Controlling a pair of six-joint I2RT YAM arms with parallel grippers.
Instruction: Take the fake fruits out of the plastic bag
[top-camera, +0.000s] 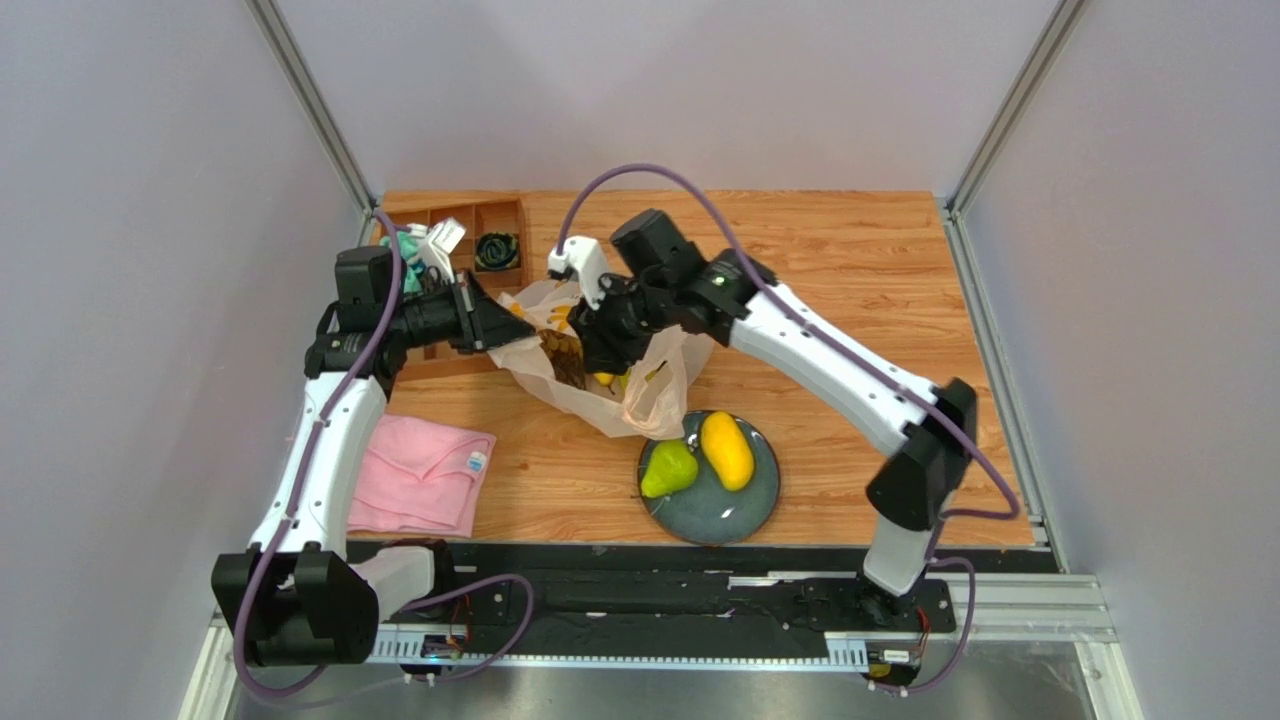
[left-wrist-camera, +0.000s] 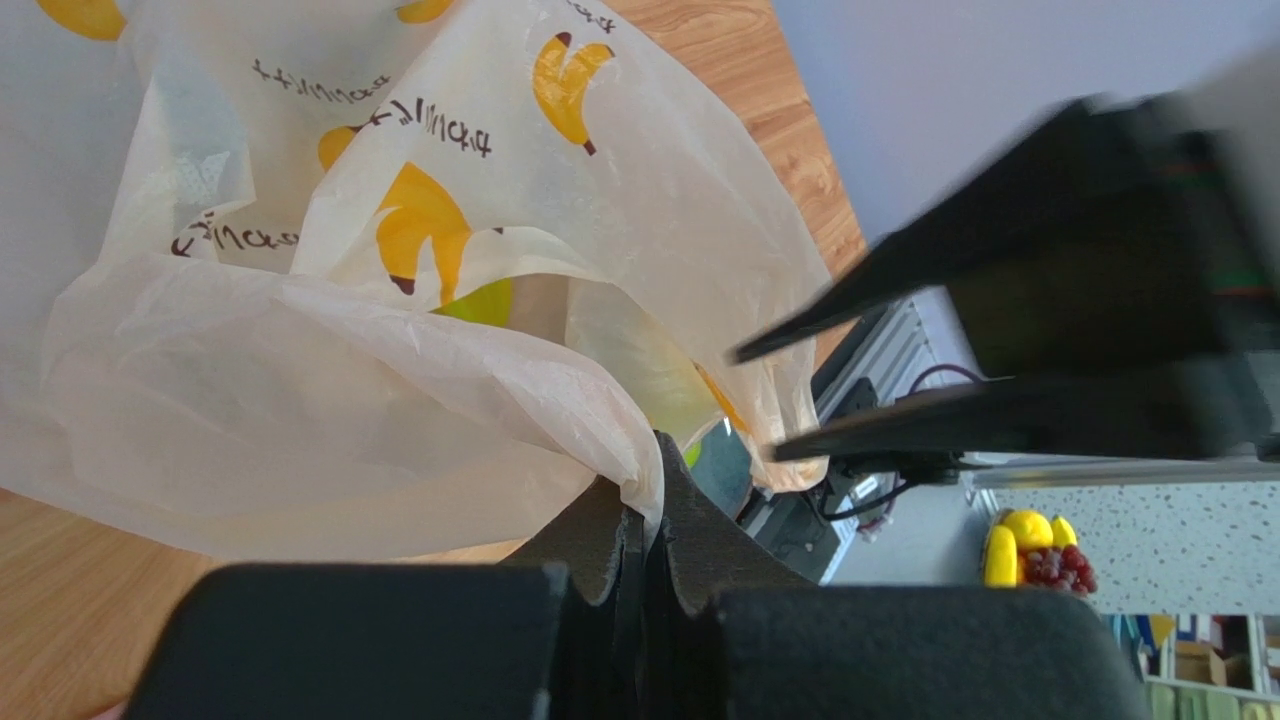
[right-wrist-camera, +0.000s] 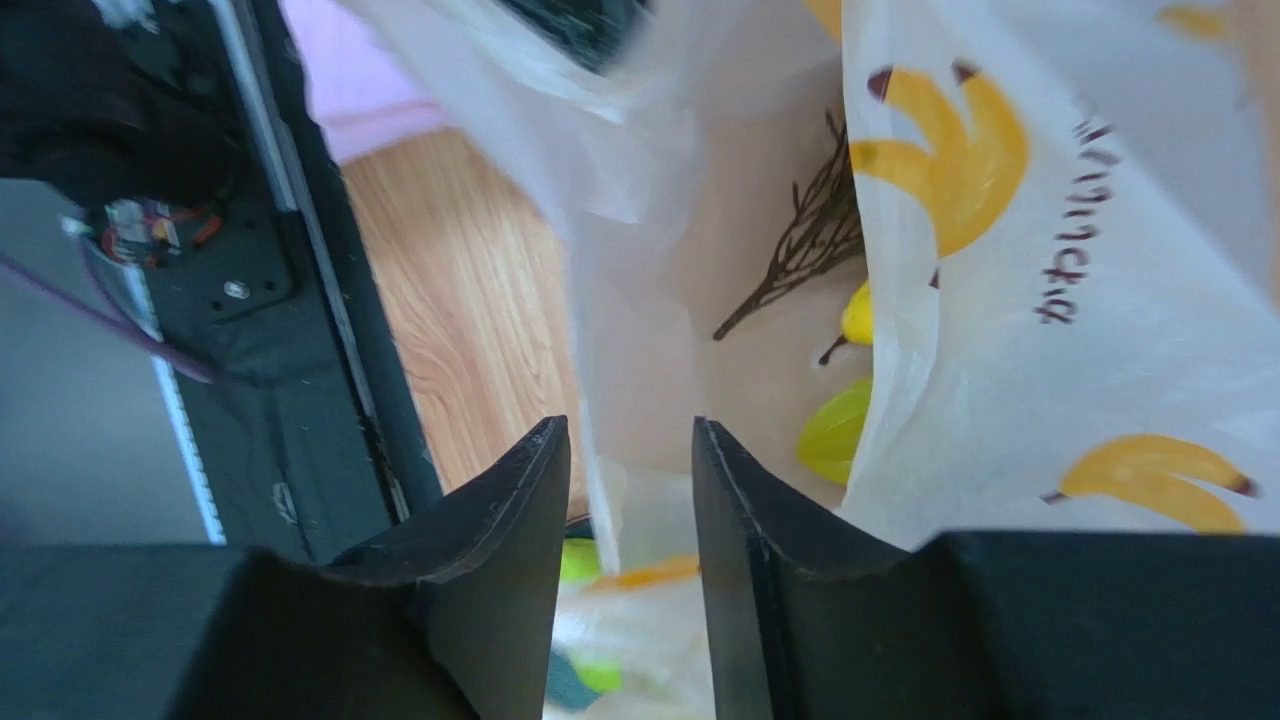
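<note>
Right, my left arm stretches far up the table, elbow bent, left gripper (left-wrist-camera: 646, 488) pressed together on a fold of the plastic bag (top-camera: 601, 387) at its left edge. My right arm arches over from the other side, wrist tipped down, right gripper (right-wrist-camera: 627, 450) spread slightly at the bag's mouth, holding nothing. The bag sits mid-table, its handle loop drooping toward the plate (top-camera: 759, 503). Inside I see a small yellow fruit (right-wrist-camera: 857, 318) and a brown twiggy stem (right-wrist-camera: 804, 248). On the plate, the yellow mango (top-camera: 727, 449) lies lengthwise away from me, with the green pear (top-camera: 669, 470) beside it, narrow end away from the mango.
</note>
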